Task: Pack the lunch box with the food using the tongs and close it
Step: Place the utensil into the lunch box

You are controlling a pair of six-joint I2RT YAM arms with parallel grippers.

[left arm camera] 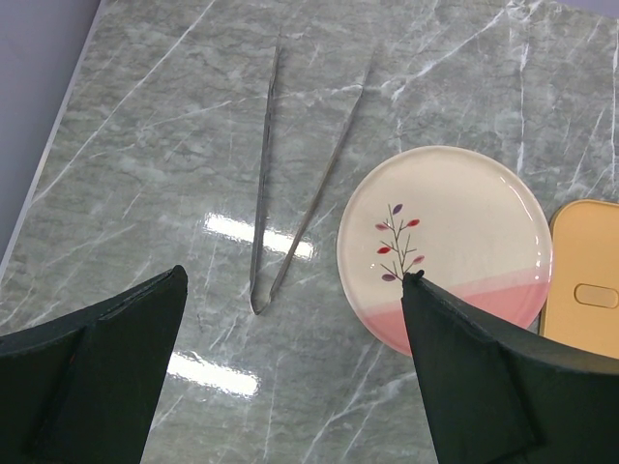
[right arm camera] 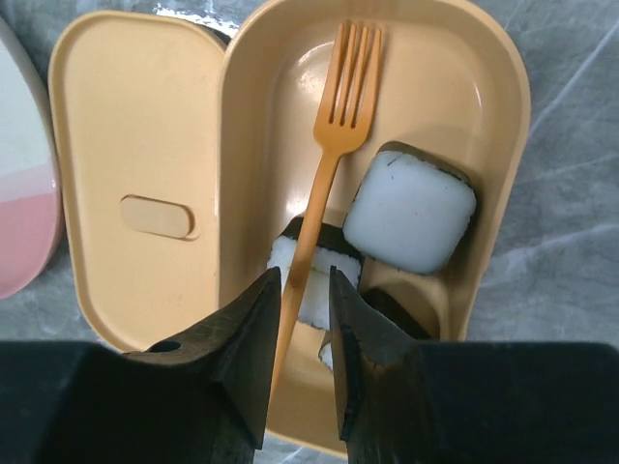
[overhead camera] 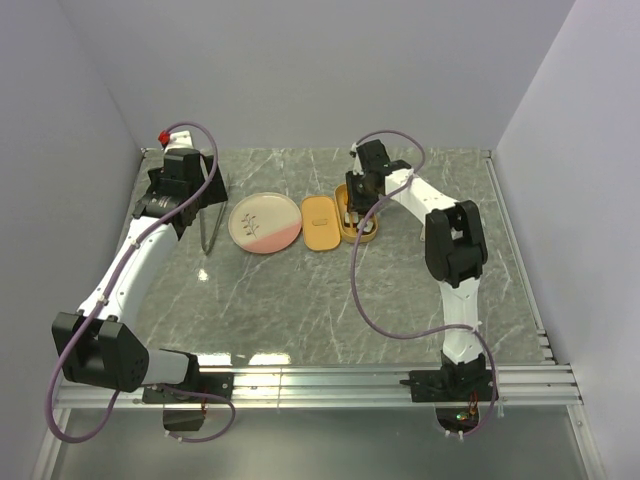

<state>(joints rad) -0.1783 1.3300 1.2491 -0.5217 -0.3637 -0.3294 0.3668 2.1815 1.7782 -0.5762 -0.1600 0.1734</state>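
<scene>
- Top external: grey marble-look table (overhead camera: 330, 300), glossy w/ pale veins. In the middle of its far half, left to right: 1 round plate (overhead camera: 265, 222), 1 lid (overhead camera: 320, 222), then the box under the right arm.
- Plate: smooth, cream w/ a pink segment and a small twig print.
- Lid: flat oval, matte orange-tan, w/ 1 small raised oval tab.
- Left wrist: 1 tongs (left arm camera: 266, 174) lie flat nr the far-left corner of the table, beside the plate but not touching it. Slim grey metal, 2 thin arms in a V, joined at one end.
- left gripper (left arm camera: 295, 278): jaws spread wide, nothing btwn them, above the tongs' joined end.
- Right wrist: lunch box (right arm camera: 508, 126), rounded ends, same orange-tan, uncovered, right against the lid.
- Inside: 1 orange fork (right arm camera: 338, 126), 4 tines.
- food (right arm camera: 411, 208): 2 cubes clear, white tops, dark wraps. A 3rd dark piece is partly hidden by the fingers.
- right gripper (right arm camera: 303, 290): narrow gap. The fork handle runs through it w/ space to one side, not pinched.
</scene>
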